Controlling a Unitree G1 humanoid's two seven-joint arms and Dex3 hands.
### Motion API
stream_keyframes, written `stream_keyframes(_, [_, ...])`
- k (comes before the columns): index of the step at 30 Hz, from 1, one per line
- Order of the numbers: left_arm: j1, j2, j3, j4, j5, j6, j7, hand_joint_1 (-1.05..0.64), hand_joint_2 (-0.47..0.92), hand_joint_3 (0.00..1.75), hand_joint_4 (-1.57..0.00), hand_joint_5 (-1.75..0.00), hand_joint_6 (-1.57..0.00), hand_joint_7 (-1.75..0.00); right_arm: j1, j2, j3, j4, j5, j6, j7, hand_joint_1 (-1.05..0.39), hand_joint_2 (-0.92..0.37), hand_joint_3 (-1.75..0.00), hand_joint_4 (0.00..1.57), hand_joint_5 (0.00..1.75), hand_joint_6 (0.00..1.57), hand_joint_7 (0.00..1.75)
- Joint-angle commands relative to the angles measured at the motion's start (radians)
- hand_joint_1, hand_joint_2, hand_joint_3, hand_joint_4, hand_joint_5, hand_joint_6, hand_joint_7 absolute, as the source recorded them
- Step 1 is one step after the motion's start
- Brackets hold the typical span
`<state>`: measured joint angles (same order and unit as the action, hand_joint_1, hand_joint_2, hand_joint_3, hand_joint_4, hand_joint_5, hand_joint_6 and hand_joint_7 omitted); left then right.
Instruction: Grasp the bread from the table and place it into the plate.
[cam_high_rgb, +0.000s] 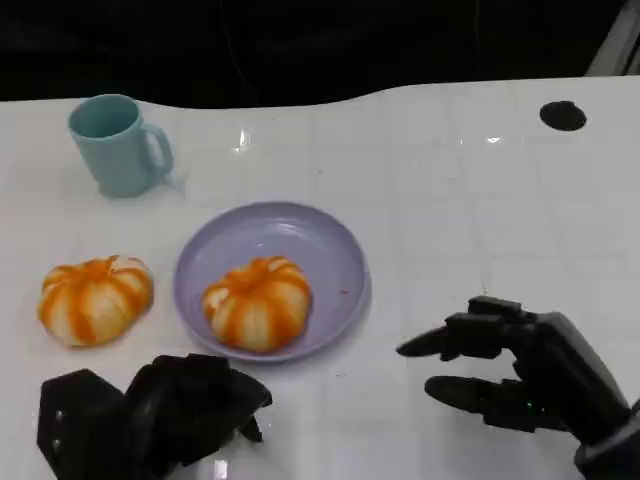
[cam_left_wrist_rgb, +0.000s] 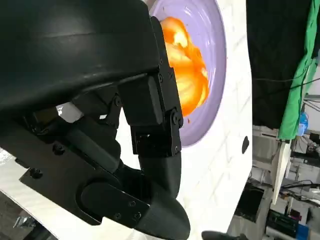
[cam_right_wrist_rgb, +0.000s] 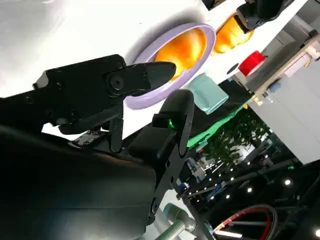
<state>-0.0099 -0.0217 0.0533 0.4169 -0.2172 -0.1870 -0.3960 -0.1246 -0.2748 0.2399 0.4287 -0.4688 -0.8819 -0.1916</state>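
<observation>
Left hand (cam_high_rgb: 150, 415) is resting curled and empty before the lavender plate (cam_high_rgb: 335, 255) holding one orange-striped bread (cam_high_rgb: 257, 303); right hand (cam_high_rgb: 510, 375) is hovering, fingers apart. No writing is showing.

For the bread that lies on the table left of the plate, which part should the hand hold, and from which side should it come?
Probably from above with the left hand, fingers closing across the widest part of the round bread on the table. It is a low dome lying flat, with bare table around it; the plate lies to its right, so its sides look free.
</observation>
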Motion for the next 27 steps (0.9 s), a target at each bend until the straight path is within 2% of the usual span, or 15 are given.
stream_keyframes(1, [0.015, 0.002, -0.003, -0.003, 0.008, -0.003, 0.014, -1.05, 0.64, 0.24, -0.91, -1.5, -1.57, -0.34, 0.036, -0.031, -0.038, 0.022, 0.012, -0.039, -0.014, -0.29, -0.54, -0.89, 0.67, 1.48, 0.75, 1.04])
stream_keyframes(3, [0.017, 0.001, -0.003, -0.005, 0.009, -0.003, 0.013, -1.05, 0.64, 0.24, -0.91, -1.5, -1.56, -0.33, 0.053, -0.035, -0.049, 0.035, 0.025, -0.052, -0.009, -0.27, -0.47, -1.05, 0.67, 1.58, 0.74, 1.14])
stream_keyframes(4, [0.018, 0.001, -0.004, -0.007, 0.009, -0.003, 0.013, -1.04, 0.64, 0.24, -0.91, -1.5, -1.56, -0.33, 0.061, -0.037, -0.052, 0.039, 0.03, -0.057, -0.007, -0.27, -0.45, -1.08, 0.67, 1.61, 0.72, 1.18])
stream_keyframes(6, [0.022, 0.001, -0.004, -0.012, 0.01, -0.003, 0.015, -1.04, 0.64, 0.24, -0.91, -1.5, -1.56, -0.33, 0.071, -0.04, -0.057, 0.047, 0.033, -0.07, -0.007, -0.26, -0.46, -1.07, 0.65, 1.7, 0.69, 1.29])
stream_keyframes(9, [0.029, 0.003, -0.002, -0.019, 0.004, -0.002, 0.008, -1.04, 0.64, 0.25, -0.91, -1.5, -1.55, -0.33, 0.091, -0.036, -0.064, 0.053, 0.032, -0.08, -0.012, -0.25, -0.45, -1.06, 0.64, 1.74, 0.65, 1.37])
stream_keyframes(16, [0.048, 0.018, 0.002, -0.045, 0.007, 0.005, 0.006, -1.05, 0.63, 0.27, -0.92, -1.5, -1.56, -0.33, 0.127, -0.022, -0.073, 0.043, -0.009, -0.06, -0.032, -0.27, -0.44, -1.08, 0.67, 1.75, 0.67, 1.39])
stream_keyframes(27, [0.033, 0.034, 0.011, -0.018, -0.002, 0.004, -0.004, -1.05, 0.63, 0.28, -0.9, -1.5, -1.55, -0.33, 0.083, 0.018, -0.067, 0.127, -0.025, -0.059, -0.078, -0.29, -0.42, -1.12, 0.67, 1.73, 0.67, 1.38])
